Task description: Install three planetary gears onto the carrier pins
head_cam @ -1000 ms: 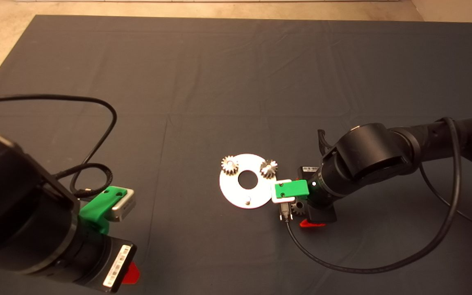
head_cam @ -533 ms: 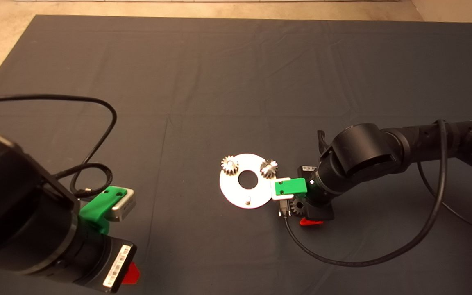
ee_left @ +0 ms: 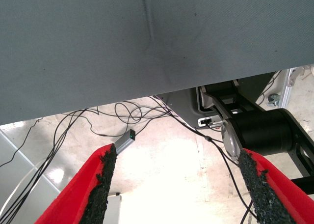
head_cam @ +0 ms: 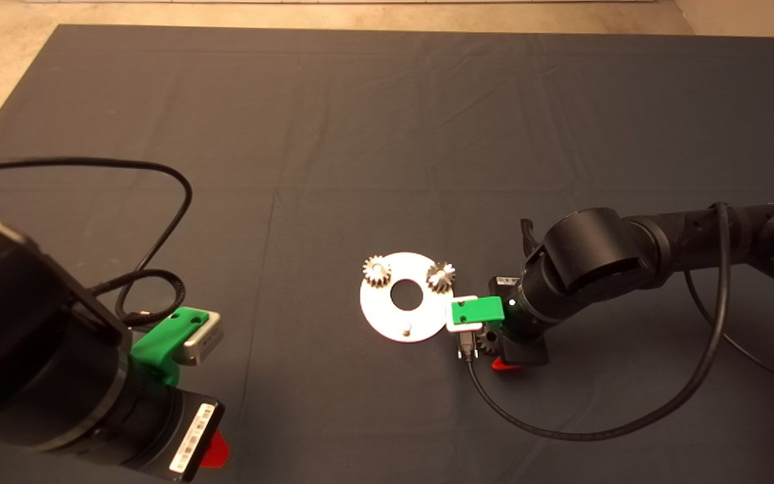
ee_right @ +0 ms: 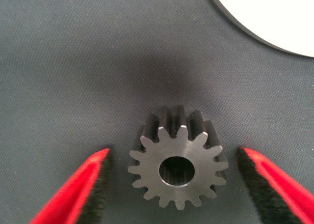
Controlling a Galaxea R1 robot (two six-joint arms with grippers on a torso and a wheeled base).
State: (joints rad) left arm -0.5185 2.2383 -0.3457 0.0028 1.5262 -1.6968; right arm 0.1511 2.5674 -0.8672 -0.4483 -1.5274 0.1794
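Bare pin [head_cam: 406,329] unobstructed — 2 gears [head_cam: 375,270] opposite.

Black arms [head_cam: 602,269], green camera mounts, red fingers [ee_right: 73,189]

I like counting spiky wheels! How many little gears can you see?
3. Two gears sit on the white disc, one far-left, one far-right. The third lies on the mat between the right gripper's open fingers.
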